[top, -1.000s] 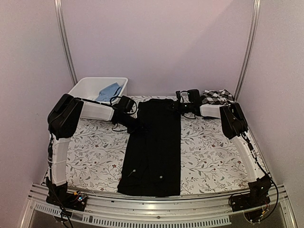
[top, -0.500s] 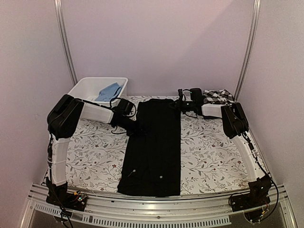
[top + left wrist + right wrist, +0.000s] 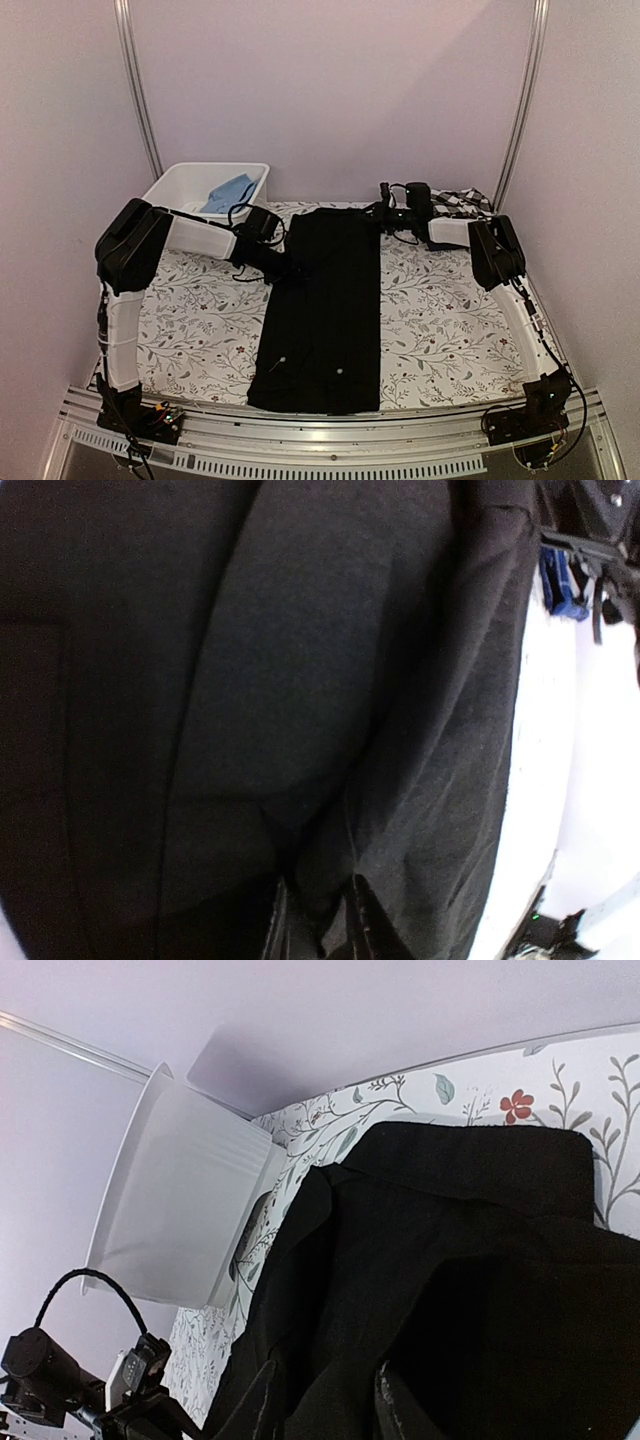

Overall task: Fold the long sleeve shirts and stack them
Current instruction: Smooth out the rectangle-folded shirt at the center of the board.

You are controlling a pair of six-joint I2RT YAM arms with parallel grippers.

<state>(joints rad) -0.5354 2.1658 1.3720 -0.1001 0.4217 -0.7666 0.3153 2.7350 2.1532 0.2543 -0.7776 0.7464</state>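
The plain black collared shirt (image 3: pixel 325 300) lies as a long narrow strip down the middle of the table, small white buttons near its front end. My left gripper (image 3: pixel 288 268) is at its left edge, slightly open around a fold of the black cloth (image 3: pixel 320 880). My right gripper (image 3: pixel 382 212) is at the shirt's far right corner by the collar (image 3: pixel 470 1155), with black cloth between its narrowly spread fingers (image 3: pixel 262 1405). The black-and-white checked shirt (image 3: pixel 462 200) lies bunched at the back right, behind the right arm. No shirt with lettering is in view.
A white bin (image 3: pixel 180 185) holding a blue cloth (image 3: pixel 228 193) stands at the back left, also in the right wrist view (image 3: pixel 175 1200). The floral tablecloth (image 3: pixel 200 320) covers the table. Upright frame posts stand at both back corners.
My right gripper has moved back and to the right, toward the shirt's far right corner. The left gripper has hardly moved at the shirt's left edge.
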